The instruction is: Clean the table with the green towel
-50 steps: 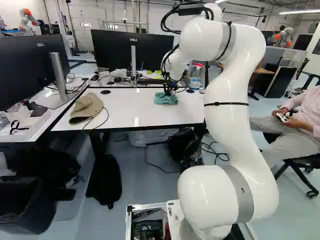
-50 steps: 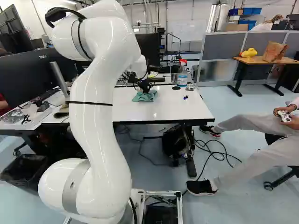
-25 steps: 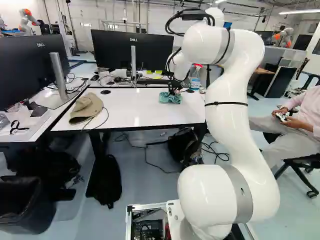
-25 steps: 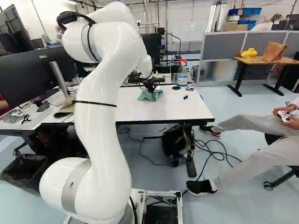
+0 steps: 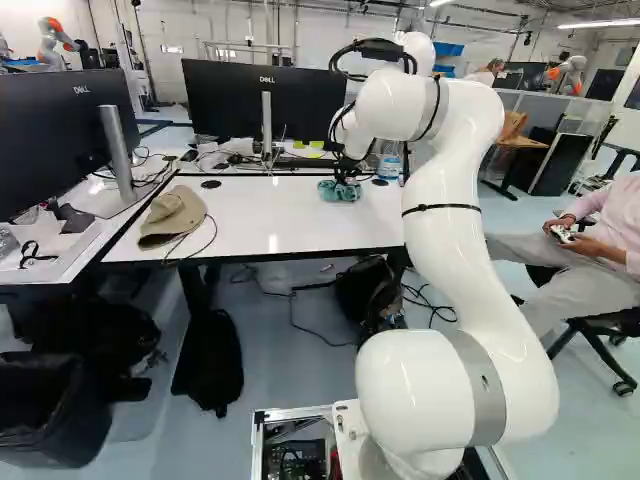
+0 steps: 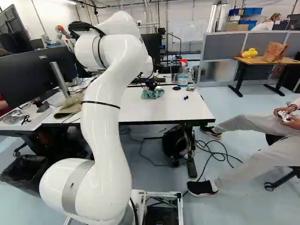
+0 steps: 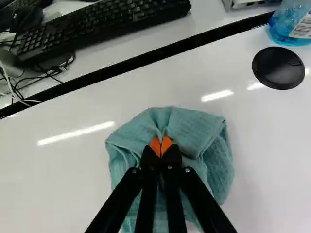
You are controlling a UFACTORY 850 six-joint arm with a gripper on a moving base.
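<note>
My gripper (image 6: 151,86) is low over the far part of the white table (image 6: 164,110). In the wrist view the gripper (image 7: 161,148) has its orange-padded fingers together, with a fold of the green towel (image 7: 194,131) pinched between their tips. The towel is bunched and rumpled around the fingers and lies on the tabletop. The same towel (image 5: 338,191) shows under the gripper in the left base view; whether all of it touches the table I cannot tell.
A spray bottle (image 6: 183,77) stands beyond the towel, near a round black cap (image 7: 278,68). Small dark blue bits (image 6: 186,98) lie right of the towel. A tan hat (image 5: 173,216), monitors (image 5: 262,100) and a keyboard (image 7: 102,26) are also about. Another robot (image 5: 57,42) stands far back.
The arm has shifted, carrying the gripper and towel across the table, rightward and a little farther away in the right base view. The fingers have kept their hold. The base has stayed still.
</note>
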